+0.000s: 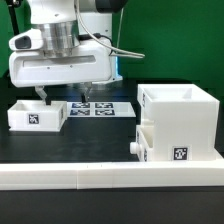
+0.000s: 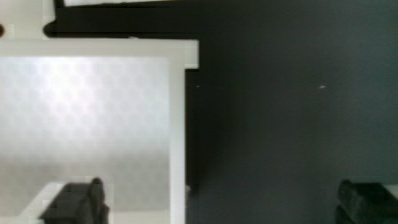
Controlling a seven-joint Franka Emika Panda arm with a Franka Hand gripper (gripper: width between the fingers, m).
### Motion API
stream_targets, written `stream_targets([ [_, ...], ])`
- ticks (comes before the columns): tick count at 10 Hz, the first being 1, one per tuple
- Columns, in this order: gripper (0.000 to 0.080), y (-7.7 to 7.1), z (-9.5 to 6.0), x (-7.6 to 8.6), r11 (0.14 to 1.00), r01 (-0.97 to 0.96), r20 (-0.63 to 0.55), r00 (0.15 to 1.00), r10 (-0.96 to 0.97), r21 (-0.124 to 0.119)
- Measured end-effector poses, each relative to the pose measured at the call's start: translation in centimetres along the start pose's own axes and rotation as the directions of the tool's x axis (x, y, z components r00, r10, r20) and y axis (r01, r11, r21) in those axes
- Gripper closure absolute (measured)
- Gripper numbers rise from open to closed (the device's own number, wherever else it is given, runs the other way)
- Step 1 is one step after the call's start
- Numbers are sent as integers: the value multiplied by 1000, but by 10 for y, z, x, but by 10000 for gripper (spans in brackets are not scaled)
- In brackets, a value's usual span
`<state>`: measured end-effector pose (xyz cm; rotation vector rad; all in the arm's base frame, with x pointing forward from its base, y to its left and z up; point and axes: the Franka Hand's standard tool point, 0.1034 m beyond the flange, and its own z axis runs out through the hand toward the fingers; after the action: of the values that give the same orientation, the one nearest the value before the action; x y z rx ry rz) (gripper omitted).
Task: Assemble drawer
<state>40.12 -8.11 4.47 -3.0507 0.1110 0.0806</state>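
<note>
The tall housing (image 1: 185,115) stands right on the black bench (image 1: 100,140), a knobbed tray (image 1: 146,148) poking from its lower front. The loose tray (image 1: 35,115) sits left: likely light, stiff, slick plastic, best pinched across one thin wall. The claw (image 1: 62,96) hovers over it, spread wide, holding nothing

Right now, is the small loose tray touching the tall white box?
Apart. The exterior view shows the loose tray at its left and the housing at its right, with a wide strip of bare dark table between them.
</note>
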Motion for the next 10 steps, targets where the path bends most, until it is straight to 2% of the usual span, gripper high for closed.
stream_targets([
  [2,150,-3,10,-1,999,-33,-46,998,31,-40],
  [6,150,9,35,-8,998,-13,-68,998,8,-60],
  [9,150,12,39,-6,997,10,-101,995,-17,-74],
  [10,176,13,39,-5,997,28,-104,994,-36,-78],
])
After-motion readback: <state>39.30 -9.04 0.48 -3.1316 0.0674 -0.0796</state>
